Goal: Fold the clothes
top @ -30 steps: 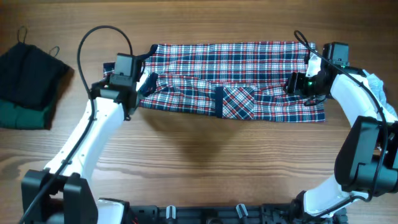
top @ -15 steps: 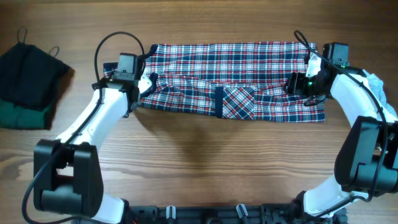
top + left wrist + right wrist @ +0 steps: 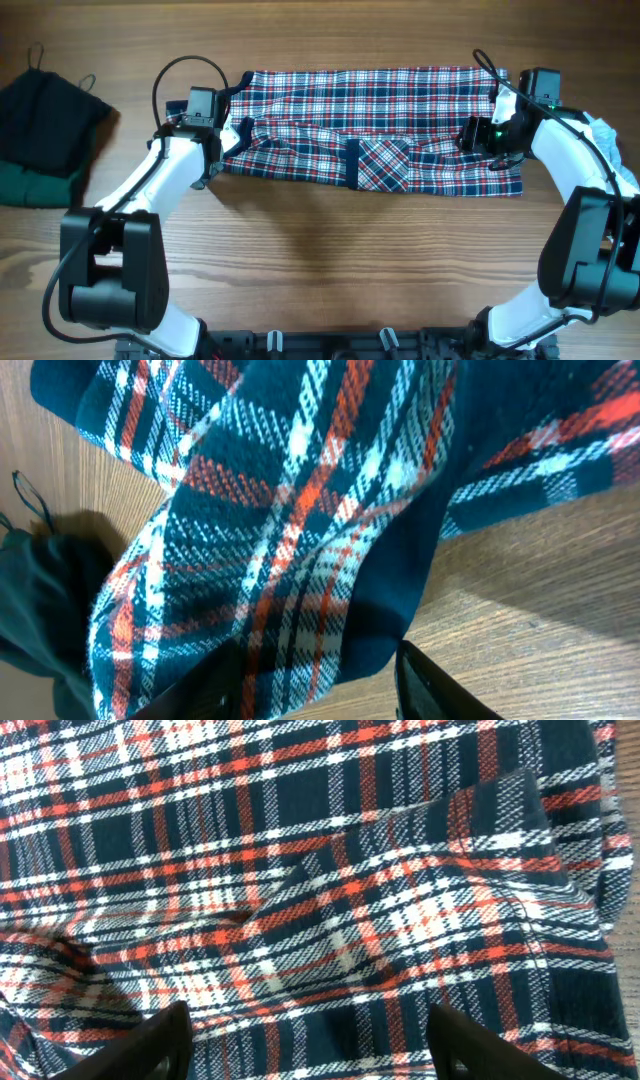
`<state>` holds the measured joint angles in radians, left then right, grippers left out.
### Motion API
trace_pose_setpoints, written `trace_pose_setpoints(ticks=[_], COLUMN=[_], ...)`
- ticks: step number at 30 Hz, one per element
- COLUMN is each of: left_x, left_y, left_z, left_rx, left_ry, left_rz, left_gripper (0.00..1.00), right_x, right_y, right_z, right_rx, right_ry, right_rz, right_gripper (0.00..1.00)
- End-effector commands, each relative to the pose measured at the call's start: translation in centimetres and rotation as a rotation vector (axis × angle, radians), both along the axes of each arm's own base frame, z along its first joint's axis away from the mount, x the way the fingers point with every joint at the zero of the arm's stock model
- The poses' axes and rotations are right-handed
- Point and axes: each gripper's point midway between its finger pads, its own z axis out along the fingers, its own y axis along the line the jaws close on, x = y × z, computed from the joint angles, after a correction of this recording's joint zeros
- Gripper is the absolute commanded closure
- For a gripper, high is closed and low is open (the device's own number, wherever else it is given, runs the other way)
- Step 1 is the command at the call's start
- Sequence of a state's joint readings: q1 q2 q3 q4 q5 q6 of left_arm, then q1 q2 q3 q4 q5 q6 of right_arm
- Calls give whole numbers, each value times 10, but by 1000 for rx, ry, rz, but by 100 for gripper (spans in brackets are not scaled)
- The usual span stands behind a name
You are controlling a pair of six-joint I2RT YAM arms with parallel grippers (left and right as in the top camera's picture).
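Observation:
The clothes (image 3: pixel 380 110), a red, navy and white plaid piece with navy trim, lie folded into a long band across the far half of the table. At the band's left end is my left gripper (image 3: pixel 228 140). In the left wrist view its fingers (image 3: pixel 430 685) stand apart; a navy-edged corner of the plaid (image 3: pixel 300 540) hangs loosely between them, with bare wood showing beside the right finger. My right gripper (image 3: pixel 478 135) hovers over the right end. Seen from the right wrist, its fingers (image 3: pixel 155 1045) spread wide above flat plaid (image 3: pixel 320 870), gripping nothing.
A dark black and green garment pile (image 3: pixel 45 130) lies at the table's left edge; it also shows dark green (image 3: pixel 40 610) in the left wrist view. A pale bundle (image 3: pixel 610 140) sits behind the right arm. Bare wood (image 3: pixel 330 270) fills the near half.
The left arm's elbow has swung inward and toward the far side while its gripper stayed at the plaid's left end, its jaws a little wider. The right arm and the garment have not moved.

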<state>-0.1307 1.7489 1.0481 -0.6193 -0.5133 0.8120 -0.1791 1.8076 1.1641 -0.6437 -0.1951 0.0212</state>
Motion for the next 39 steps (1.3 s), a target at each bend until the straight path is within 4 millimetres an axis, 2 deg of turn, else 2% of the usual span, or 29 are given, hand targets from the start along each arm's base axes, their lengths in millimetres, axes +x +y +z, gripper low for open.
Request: trace_pose_setpoints(ticks=[1,10,11,14,21,25,27,31,36,37,39], left_x=[-1,-4,-15,-26,-7,-5,3,14,35,38,45], left_y=[-3,-10,-9,-7,-8,-2,2,9,20,20,19], left_z=[-1,-2,-10,-21,-22,-34,-30,-20,7,13,26], left_rx=[46,24,22,29,11,35,64,138,217,212,210], left_ry=[19,-34,-14,10,-85,-68,-112,-141,-292,-314,-354], left_rz=[-35,56,77,76,83,91,101,57,107,110,97], left_gripper=[51,46,46,46,46,46,47,66,92,96,96], right_x=[3,3,3,3,3,3,3,3,3,3,3], right_y=[5,5,5,5,5,5,5,5,5,5,5], right_z=[7,7,7,7,7,7,7,7,7,7,7], right_rx=[7,7,7,7,7,7,7,7,7,7,7], right_ry=[-23,-23,-23,-23,-23,-23,-23,-23,-23,-23,-23], right_rz=[28,28,28,28,28,29,28,28,28,28,28], right_gripper=[21,21,21,20,20,20,20,20,20,20,20])
